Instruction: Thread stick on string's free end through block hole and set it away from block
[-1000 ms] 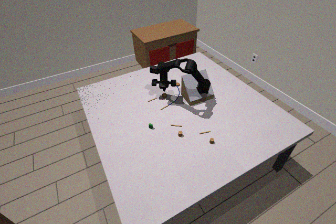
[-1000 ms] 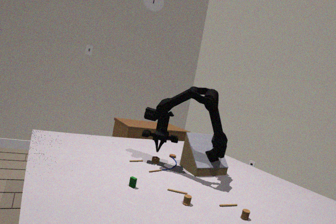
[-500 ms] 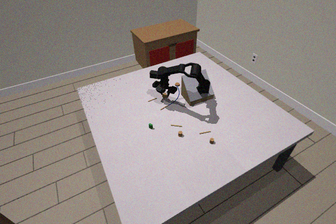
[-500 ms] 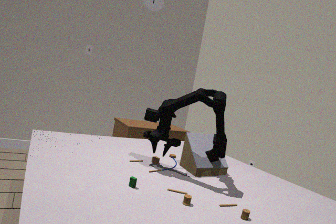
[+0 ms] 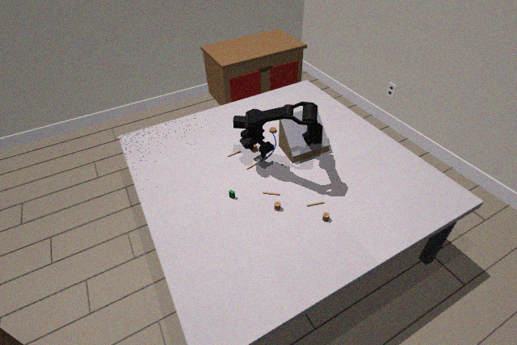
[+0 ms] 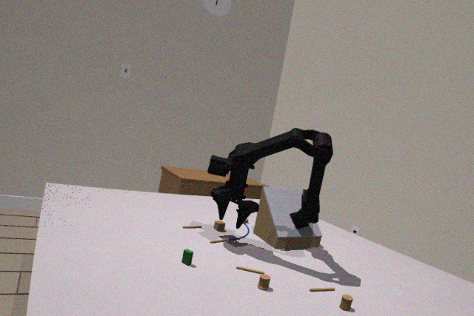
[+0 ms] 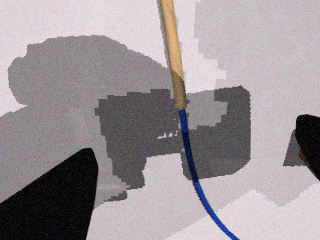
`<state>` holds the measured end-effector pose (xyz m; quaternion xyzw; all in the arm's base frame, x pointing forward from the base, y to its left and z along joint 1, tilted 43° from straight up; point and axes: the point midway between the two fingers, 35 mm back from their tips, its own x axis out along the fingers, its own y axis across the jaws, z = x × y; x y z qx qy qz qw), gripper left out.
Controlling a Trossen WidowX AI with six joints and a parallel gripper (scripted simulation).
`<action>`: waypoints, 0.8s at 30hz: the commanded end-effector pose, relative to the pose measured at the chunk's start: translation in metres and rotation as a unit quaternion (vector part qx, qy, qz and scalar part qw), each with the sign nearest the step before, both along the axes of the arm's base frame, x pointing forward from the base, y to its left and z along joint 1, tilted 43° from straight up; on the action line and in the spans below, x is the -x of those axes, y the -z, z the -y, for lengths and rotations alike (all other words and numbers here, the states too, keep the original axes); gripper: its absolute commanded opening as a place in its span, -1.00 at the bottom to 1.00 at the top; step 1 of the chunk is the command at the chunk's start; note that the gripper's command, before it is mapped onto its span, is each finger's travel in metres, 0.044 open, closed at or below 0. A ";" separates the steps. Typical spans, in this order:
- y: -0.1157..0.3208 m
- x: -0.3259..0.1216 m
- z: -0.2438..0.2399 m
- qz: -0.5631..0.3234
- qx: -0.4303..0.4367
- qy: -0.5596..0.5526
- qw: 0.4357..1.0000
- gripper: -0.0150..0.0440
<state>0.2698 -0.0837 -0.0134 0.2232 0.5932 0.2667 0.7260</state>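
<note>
Stick (image 5: 252, 166) (image 6: 218, 241) (image 7: 172, 50), the one joined to the blue string (image 5: 275, 140) (image 6: 247, 230) (image 7: 200, 192), lay flat on the table (image 5: 233, 258) (image 6: 115, 274) (image 7: 40, 20), near the small wooden block (image 5: 254, 147) (image 6: 219, 226) and on its nearer side in the exterior view. The claw (image 5: 258, 153) (image 6: 229, 223) (image 7: 196, 143) stood wide, its tips pointing down above the table near that block, and held nothing. The string curved past the block's right side there, toward the round button (image 5: 273, 129) (image 6: 246, 220) behind and right of it. A loose stick (image 5: 233, 153) (image 6: 191, 226) lay left of the block. Well apart from the block, toward the camera, stood a green piece (image 5: 231, 194) (image 6: 187, 257). No hole could be made out in the block.
</note>
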 end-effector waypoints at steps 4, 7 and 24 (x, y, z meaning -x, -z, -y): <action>-0.001 0.000 -0.001 -0.002 -0.003 0.003 1.000 0.38; -0.001 0.000 -0.001 -0.002 -0.003 0.003 1.000 0.11; 0.005 -0.002 -0.006 -0.002 -0.003 0.004 1.000 -0.08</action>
